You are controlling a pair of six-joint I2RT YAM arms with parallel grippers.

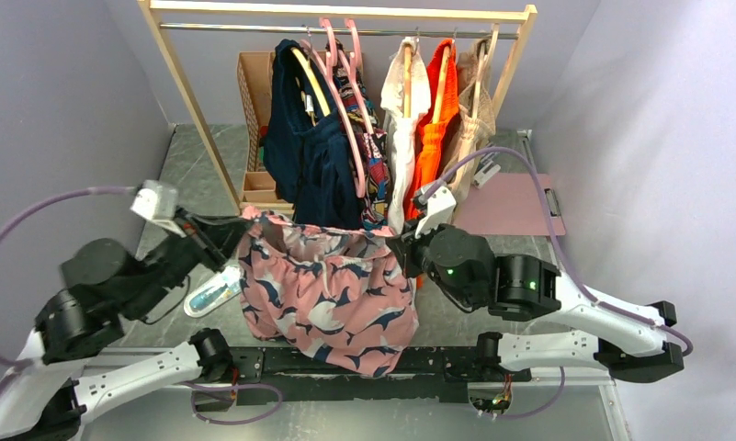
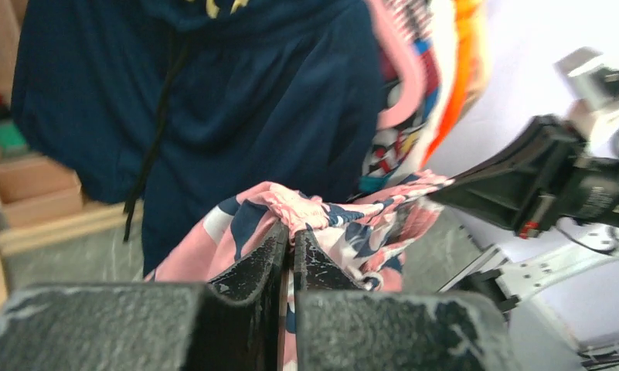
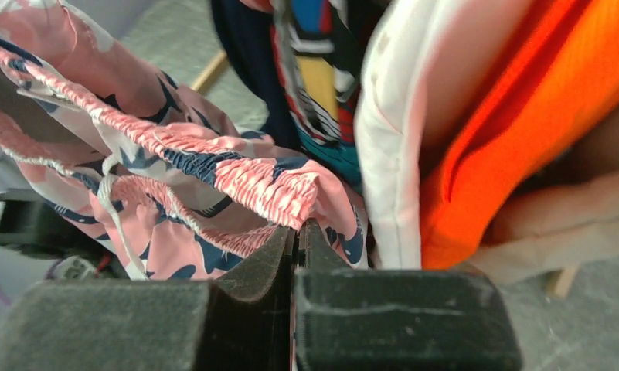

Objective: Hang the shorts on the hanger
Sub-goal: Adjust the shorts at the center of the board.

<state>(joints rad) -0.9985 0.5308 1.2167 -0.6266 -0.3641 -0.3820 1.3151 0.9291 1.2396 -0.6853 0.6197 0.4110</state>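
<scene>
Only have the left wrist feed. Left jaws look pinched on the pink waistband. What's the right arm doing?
Observer: The right wrist view shows the right gripper shut on the gathered waistband of the shorts, at the far end from yours.
Operator: Are the shorts lifted or bunched?
Observer: In the top view they hang spread out, with the waistband stretched between the left gripper and the right one and the legs dangling toward the arm bases.
Operator: Where's the pink hanger?
Observer: The hanger hangs by its hook from the rack rail, among the other clothes. It is behind and above the waistband, and the shorts are not on it yet.
</scene>
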